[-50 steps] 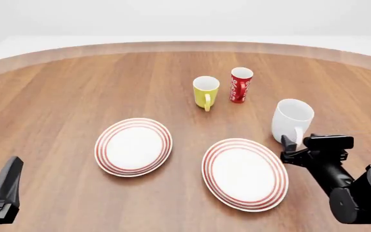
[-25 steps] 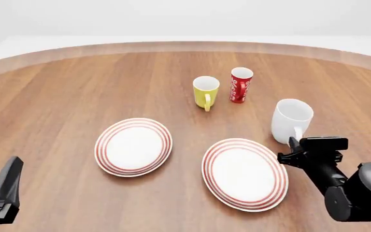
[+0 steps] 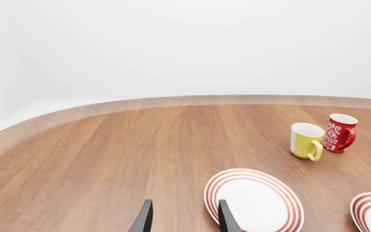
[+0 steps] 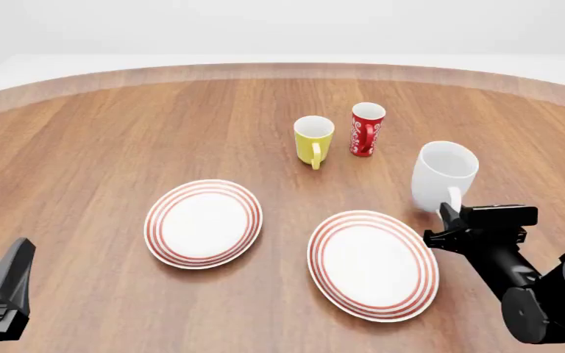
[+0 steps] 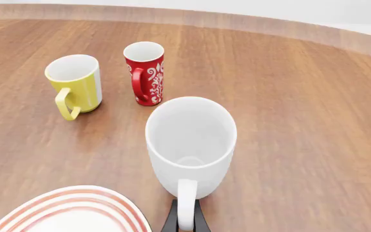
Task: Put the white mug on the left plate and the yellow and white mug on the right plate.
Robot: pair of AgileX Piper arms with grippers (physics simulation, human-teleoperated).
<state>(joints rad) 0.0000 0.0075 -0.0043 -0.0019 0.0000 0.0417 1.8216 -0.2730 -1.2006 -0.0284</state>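
Note:
The white mug hangs just above the table to the right of the right plate. My right gripper is shut on its loop handle from the near side. The yellow and white mug stands upright behind the plates, handle toward me. The left plate lies bare left of the right plate. My left gripper stays open at the near left corner, holding nothing.
A red cup with white markings stands just right of the yellow mug. The wooden table's curved far edge runs across the back.
The white mug has risen slightly off the table in my right gripper, which closed on its handle. The left arm has not moved.

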